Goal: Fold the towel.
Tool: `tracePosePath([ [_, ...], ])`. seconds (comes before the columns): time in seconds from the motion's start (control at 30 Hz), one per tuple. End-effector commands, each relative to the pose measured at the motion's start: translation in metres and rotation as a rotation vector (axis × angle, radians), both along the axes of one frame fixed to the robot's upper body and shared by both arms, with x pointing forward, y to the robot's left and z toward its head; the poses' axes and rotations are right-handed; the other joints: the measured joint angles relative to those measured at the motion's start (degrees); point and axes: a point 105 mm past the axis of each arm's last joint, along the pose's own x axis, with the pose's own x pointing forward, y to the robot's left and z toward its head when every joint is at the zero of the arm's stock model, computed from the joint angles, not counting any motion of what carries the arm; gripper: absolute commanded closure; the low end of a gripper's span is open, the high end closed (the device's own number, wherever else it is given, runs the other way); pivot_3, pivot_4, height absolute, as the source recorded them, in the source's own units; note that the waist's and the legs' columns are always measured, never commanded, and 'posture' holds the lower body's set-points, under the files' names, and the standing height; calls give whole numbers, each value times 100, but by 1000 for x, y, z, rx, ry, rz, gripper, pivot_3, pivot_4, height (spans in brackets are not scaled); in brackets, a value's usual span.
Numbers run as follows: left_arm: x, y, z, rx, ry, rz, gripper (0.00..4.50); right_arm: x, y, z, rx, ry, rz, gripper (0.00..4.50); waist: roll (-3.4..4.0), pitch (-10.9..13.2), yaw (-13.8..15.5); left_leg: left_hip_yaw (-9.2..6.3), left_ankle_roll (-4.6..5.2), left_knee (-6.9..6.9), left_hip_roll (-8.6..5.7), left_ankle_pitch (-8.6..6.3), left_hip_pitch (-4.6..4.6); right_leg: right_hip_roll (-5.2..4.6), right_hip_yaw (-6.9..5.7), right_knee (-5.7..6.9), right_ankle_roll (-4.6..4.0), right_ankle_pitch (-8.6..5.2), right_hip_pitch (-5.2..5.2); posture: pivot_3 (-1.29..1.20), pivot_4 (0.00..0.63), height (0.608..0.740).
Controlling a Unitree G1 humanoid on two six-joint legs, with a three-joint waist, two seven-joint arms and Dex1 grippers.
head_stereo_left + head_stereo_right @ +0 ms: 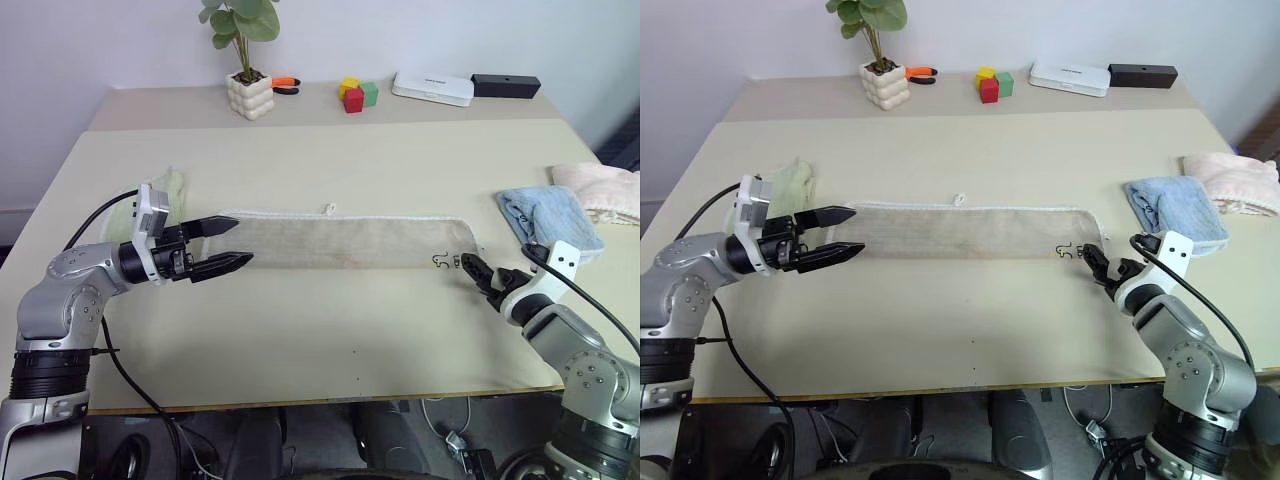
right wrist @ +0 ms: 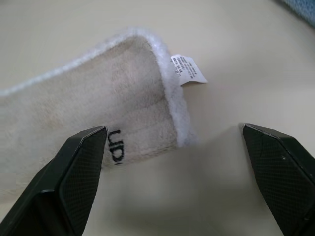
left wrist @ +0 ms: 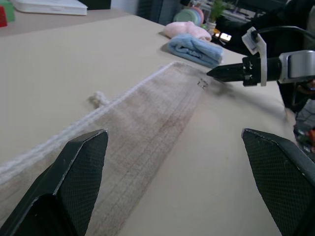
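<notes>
With both arms held low over the near part of the table (image 1: 300,340), my left gripper (image 1: 232,246) stands wide, fingers apart w/ nothing between them, tips over the left end of the towel (image 1: 340,242) but not gripping it. My right gripper (image 1: 478,272) is spread wide too, empty, tips just beside the towel's right end near the dark embroidered mark (image 1: 441,261); in the right wrist view a small white label (image 2: 188,70) sticks out from that end's whitish edging. Towel itself lies flat as a long narrow strip across the table's middle, running left to right betw. my two grippers, w/ a small loop (image 1: 329,209) poking off its far edge. Behind my left gripper a light green cloth (image 1: 168,188) sits partly hidden. Off to the right, beyond my right gripper, a blue cloth (image 1: 548,216) lies bunched, and a pink cloth (image 1: 600,188) just past it at the table's edge. Far back: potted plant (image 1: 247,60), orange-handled tool (image 1: 286,85) beside it, colored blocks (image 1: 355,95), a white box (image 1: 432,87), then a black box (image 1: 505,85).
</notes>
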Motion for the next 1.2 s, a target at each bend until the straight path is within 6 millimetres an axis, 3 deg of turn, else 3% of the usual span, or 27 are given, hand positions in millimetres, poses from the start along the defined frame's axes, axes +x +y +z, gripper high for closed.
tracePosePath([
  [0.03,-6,0,8,4,-7,-36,60,5,10,0,23,1,27,47,0,0,-14,0,0,0,0,0,0,0,0,0,-1,0,0,0,150,740],
  [0.27,-8,1,8,14,13,-41,60,20,37,1,82,-2,122,47,0,0,-120,0,0,-3,3,0,1,2,0,1,-3,-2,-2,0,150,740],
  [0.3,-8,1,8,14,11,-36,8,21,41,-1,82,1,138,276,0,0,-125,0,0,-5,4,0,1,3,0,2,-4,-2,-3,0,150,740],
  [0.37,-9,0,7,13,2,-19,0,25,42,-5,95,17,132,819,-1,0,-132,0,0,-6,4,0,1,3,0,2,-4,-2,-5,0,150,740],
  [0.53,-10,-1,6,2,6,7,0,32,38,-3,94,2,121,3359,-1,0,-122,0,1,-7,5,0,1,4,0,2,-4,-2,-5,0,150,740],
  [0.6,-7,3,3,9,4,44,0,34,37,-1,19,-8,132,4345,-1,0,-126,1,1,-6,5,0,0,4,1,2,-4,-2,-5,0,150,740],
  [0.7,-3,4,2,6,2,67,0,35,34,3,-54,-20,142,4433,-1,0,-119,1,1,-7,5,0,0,3,1,2,-4,-2,-7,0,150,740],
  [0.8,-3,3,4,-4,-7,73,0,37,19,8,-120,-33,122,4433,-1,0,-115,2,1,-6,4,0,-3,3,1,1,-3,-2,-8,0,150,740],
  [0.87,-2,4,4,-1,-10,77,0,36,0,17,-263,-59,111,4433,1,1,-98,2,1,-6,3,0,-4,2,1,0,-3,-2,-8,0,150,740],
  [1.03,1,6,4,4,-26,90,0,32,-14,36,-423,-108,134,4433,-2,2,-75,2,1,-5,0,-1,-6,0,0,-5,-1,-5,-7,0,150,740],
  [1.13,3,6,4,5,-31,94,0,33,-9,45,-506,-142,194,4433,-1,3,-97,2,1,-6,1,-1,-5,1,1,-3,-1,-4,-9,0,150,740],
  [1.2,3,6,4,7,-34,93,0,35,10,51,-544,-175,283,4433,-1,3,-106,2,1,-6,1,-1,-6,1,1,-3,0,-4,-9,0,150,740],
])
